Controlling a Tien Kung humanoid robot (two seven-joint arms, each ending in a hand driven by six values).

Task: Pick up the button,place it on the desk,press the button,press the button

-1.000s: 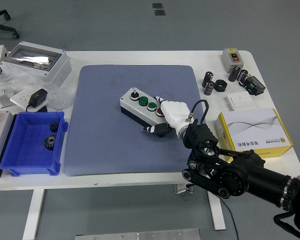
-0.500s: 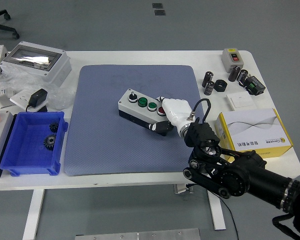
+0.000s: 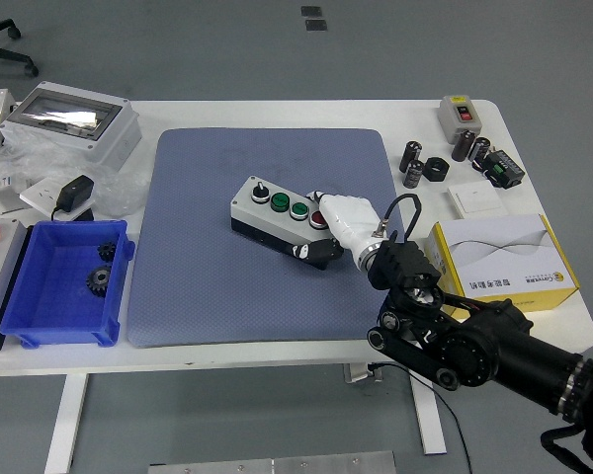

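Observation:
A grey button box (image 3: pixel 269 211) lies on the blue mat (image 3: pixel 208 286) near the middle of the table. On its top sit a black knob, two green buttons and one red button. My right hand (image 3: pixel 321 233), white with dark fingertips, comes in from the lower right. It is shut on the box's right end by the red button, with fingers curled under the near side. Whether the box rests flat or is lifted slightly I cannot tell. The left arm is out of view.
A blue bin (image 3: pixel 40 296) with black gears stands at the left. Behind it are a grey enclosure (image 3: pixel 71 120) and a black adapter (image 3: pixel 75 190). A yellow-and-white carton (image 3: pixel 500 261), black cylinders (image 3: pixel 413 163), a white plate (image 3: pixel 476 199) and a small switch box (image 3: pixel 462 114) stand at the right.
My right hand has turned the button box a little, its left end swinging toward me. My forearm followed.

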